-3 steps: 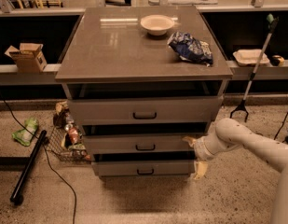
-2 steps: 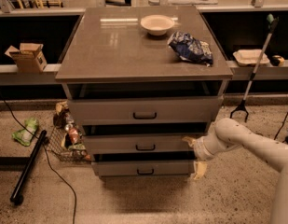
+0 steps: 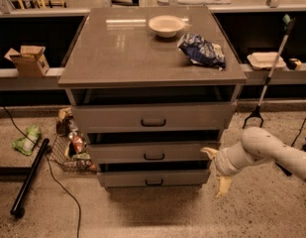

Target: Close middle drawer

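The grey cabinet has three drawers. The middle drawer (image 3: 154, 152), a low front panel with a small dark bar handle, stands slightly pulled out, with a dark gap above it. My gripper (image 3: 217, 170) is at the right end of the middle drawer's front. It is open and empty. One pale fingertip (image 3: 209, 152) is at the drawer's right corner and the other hangs lower, beside the bottom drawer (image 3: 153, 178). The white arm (image 3: 271, 150) comes in from the right.
The top drawer (image 3: 153, 117) is also partly out. A bowl (image 3: 166, 26) and a blue chip bag (image 3: 202, 50) lie on the cabinet top. A wire basket of items (image 3: 73, 148), a black pole (image 3: 28, 177) and a cable lie on the floor at left. A grabber tool (image 3: 269, 73) leans at right.
My gripper and forearm have shifted slightly right and up, away from the cabinet's edge. The drawers look the same.
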